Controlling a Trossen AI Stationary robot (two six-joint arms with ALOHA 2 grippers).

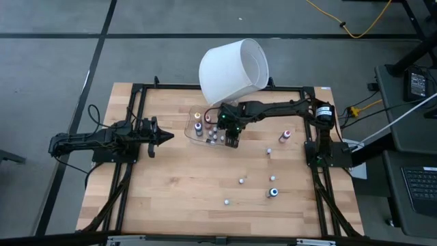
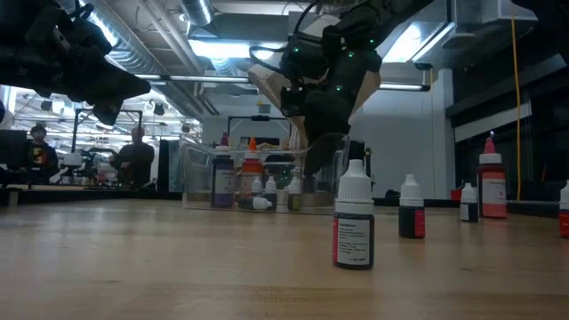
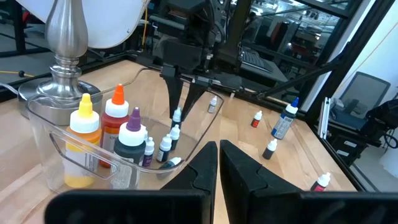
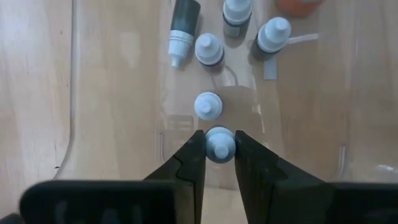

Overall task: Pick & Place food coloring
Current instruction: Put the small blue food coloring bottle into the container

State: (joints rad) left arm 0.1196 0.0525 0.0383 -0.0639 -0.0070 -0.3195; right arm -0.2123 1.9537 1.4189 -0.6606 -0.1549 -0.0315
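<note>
The wooden table (image 1: 171, 184) fills the middle of the high view. At its upper centre a big white lampshade (image 1: 232, 65) tilts over the table's far edge; its metal base (image 3: 64, 46) shows at the upper left of the left wrist view.

The right arm (image 1: 287, 108) reaches from the right side toward the centre, and the left arm (image 1: 95, 140) lies along the left edge, well apart from the work. The left gripper (image 1: 166, 136) points toward the centre with its fingers pressed together.

Just below the lampshade stands a clear plastic tray (image 1: 193, 133). In it are three larger bottles with yellow, orange and purple caps (image 3: 118, 118) and several tiny bottles (image 4: 209, 48), one lying on its side.

The right gripper (image 4: 220, 146) hangs over the tray's near wall, pinching one small white-capped bottle of food coloring (image 4: 220, 143) between its fingers, just beside another upright one (image 4: 208, 106).

More tiny bottles (image 1: 242, 180) stand scattered over the lower right of the table, along with a larger blue-capped one (image 1: 273, 193) and a larger red-capped one (image 1: 285, 136).
</note>
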